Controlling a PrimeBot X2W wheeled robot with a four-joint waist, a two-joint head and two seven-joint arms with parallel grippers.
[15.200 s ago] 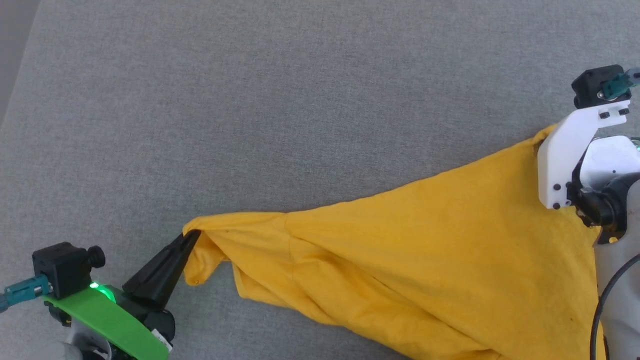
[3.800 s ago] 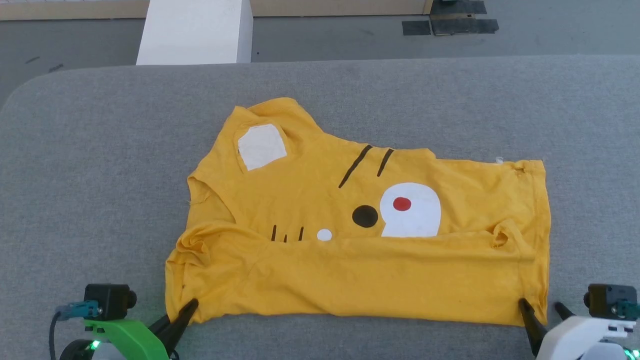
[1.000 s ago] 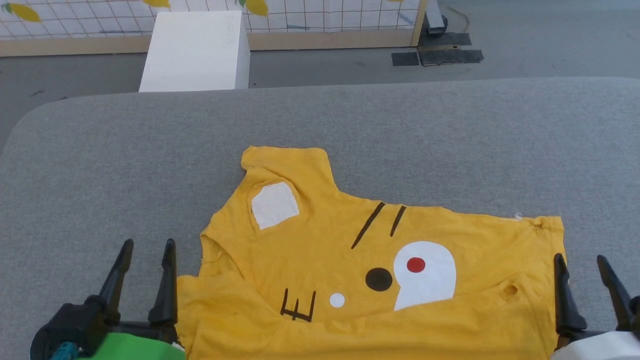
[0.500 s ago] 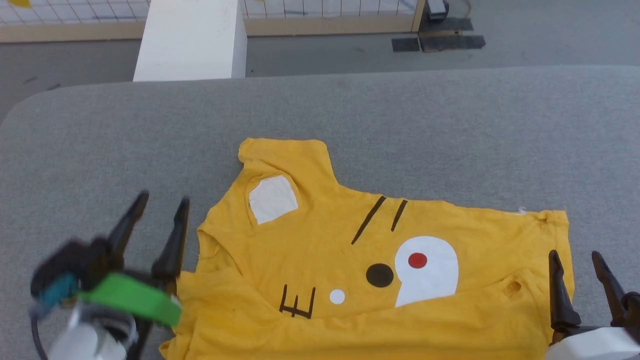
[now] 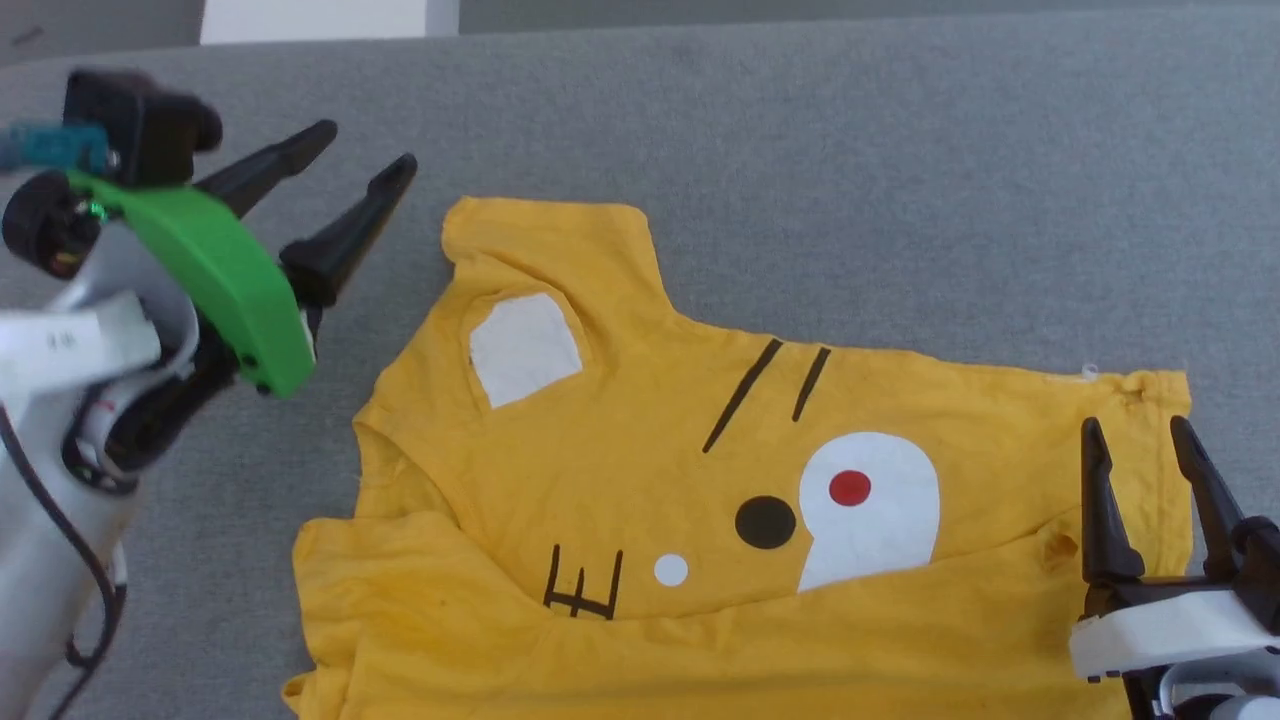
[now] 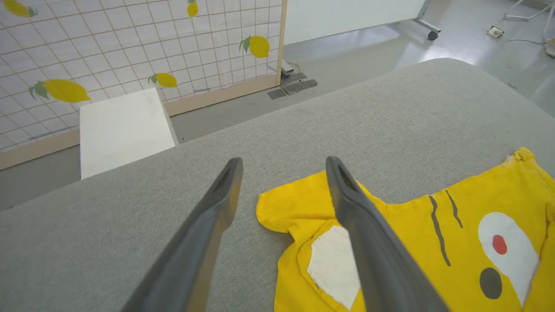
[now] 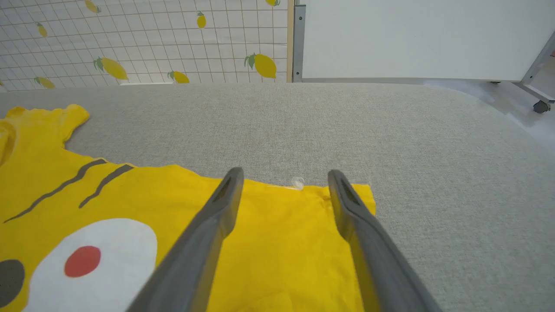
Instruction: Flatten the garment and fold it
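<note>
1. Now, the garment lies print-up on the grey desk. It is mostly spread out, with its near edge doubled back over the bottom of the cartoon face.
2. Up goes the left claw: it hangs above bare desk just beside the far sleeve, jaws wide with nothing between them. It is angled toward that sleeve, probably lining up to take it.
3. Over on the other side, the right claw hovers at the garment's right edge near the far corner, jaws equally wide and empty. It isn't touching the cloth.
4. My read is that flattening is close, but the folded-over strip hides part of the print, so it isn't truly flat.
5. Both claws sit toward the far ends of the cloth, which suits a paired grab. Pinch both ends together and the fabric should travel evenly rather than skew.
6. One risk is that soft jersey bunches, so a pinch could catch two layers.
</note>
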